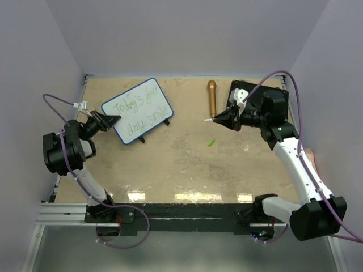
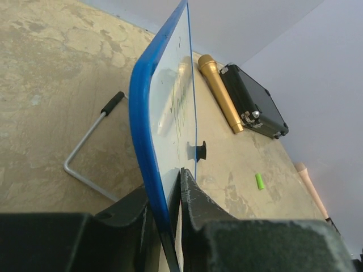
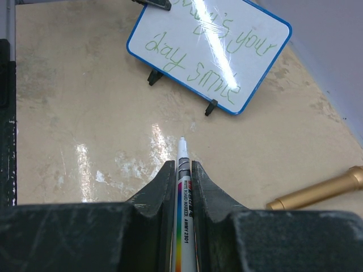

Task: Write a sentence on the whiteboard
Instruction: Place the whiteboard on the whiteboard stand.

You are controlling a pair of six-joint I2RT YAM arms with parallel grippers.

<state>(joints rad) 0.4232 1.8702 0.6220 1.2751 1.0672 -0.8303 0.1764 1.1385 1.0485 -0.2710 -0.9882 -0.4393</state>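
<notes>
The flat white rectangular whiteboard with a thin blue rim (image 1: 138, 110) carries slanted green handwriting that reads "Today's your day smile". In the right wrist view a streak of glare crosses the words and the top edge is cut off. It stands tilted at about 10 o'clock on the mottled beige table (image 1: 181, 164), on two small black clips (image 3: 154, 76) and a bent grey wire stand (image 2: 85, 141).

The left gripper (image 1: 116, 119) has the board's rim between narrow jaws at its 9 o'clock edge; I cannot tell whether they press it.

The right gripper (image 1: 218, 119) is clamped on a white marker with a rainbow stripe (image 3: 182, 198), printed "WHITE BOARD MARKER"; the smaller code is hard to read.

A gold metal cylinder (image 1: 211, 97) lies at 12 o'clock, and beside it a black rectangular case (image 2: 252, 105) is largely hidden by the right arm from above. A small green cap (image 1: 211, 142) lies near the table's middle.
</notes>
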